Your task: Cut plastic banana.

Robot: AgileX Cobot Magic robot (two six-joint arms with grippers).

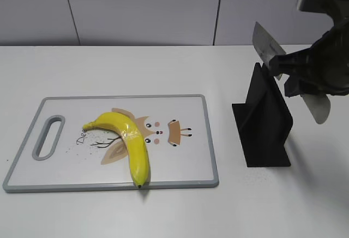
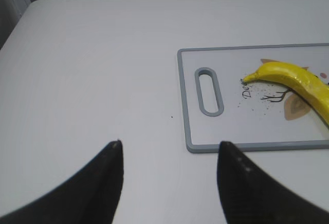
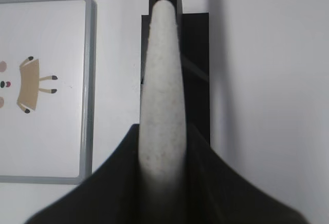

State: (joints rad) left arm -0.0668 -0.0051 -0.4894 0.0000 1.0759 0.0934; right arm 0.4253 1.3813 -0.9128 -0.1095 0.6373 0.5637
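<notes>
The plastic banana [image 1: 131,140] lies on the white cutting board [image 1: 180,161], its dark tip at the board's front edge. It also shows in the left wrist view [image 2: 293,77]. My right gripper [image 1: 292,71] is shut on a knife [image 1: 266,44] and holds it in the air above the black knife stand [image 1: 264,134]. The blade points up and to the left. In the right wrist view the jaws [image 3: 163,129] clamp the knife's grey speckled handle [image 3: 163,70]. My left gripper [image 2: 169,147] is open and empty over bare table, left of the board [image 2: 231,126]. It is outside the exterior view.
The board has a grey rim and a handle slot [image 1: 49,137] at its left end. The black stand [image 3: 198,54] is on the table right of the board. A grey wall runs behind the white table.
</notes>
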